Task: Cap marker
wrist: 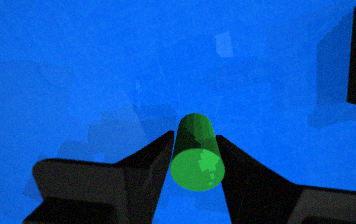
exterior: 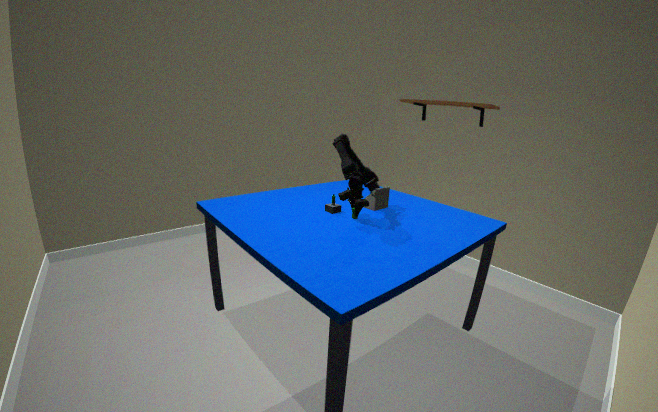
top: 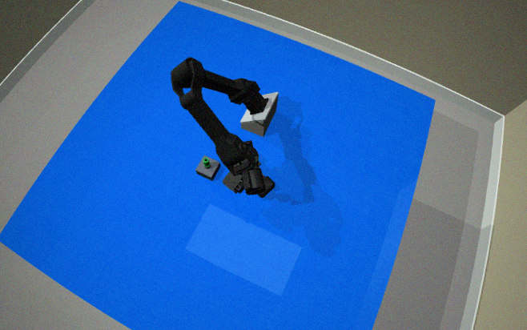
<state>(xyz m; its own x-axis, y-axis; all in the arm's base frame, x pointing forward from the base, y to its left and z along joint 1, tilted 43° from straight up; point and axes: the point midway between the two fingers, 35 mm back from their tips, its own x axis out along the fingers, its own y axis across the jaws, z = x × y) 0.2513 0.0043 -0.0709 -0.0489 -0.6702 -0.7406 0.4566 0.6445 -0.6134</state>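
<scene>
The green cap (exterior: 353,215) (wrist: 197,170) stands on the table, with its round end facing the camera in the wrist view. My gripper (exterior: 354,210) (wrist: 194,137) is low over it, with one finger on each side. The fingers are close around the cap, and a thin blue gap shows between it and the left finger, so I see it as still open. The marker (top: 206,162) (exterior: 333,199) stands upright in the small grey holder block (top: 209,172) (exterior: 333,209), left of the gripper in the top and exterior views. In the top view the arm hides the cap and fingertips.
The arm base is fixed on a light grey block (top: 252,127) (exterior: 378,199) behind the gripper. A pale rectangle (top: 244,248) of light lies on the blue table top. A brown shelf (exterior: 450,104) is on the wall.
</scene>
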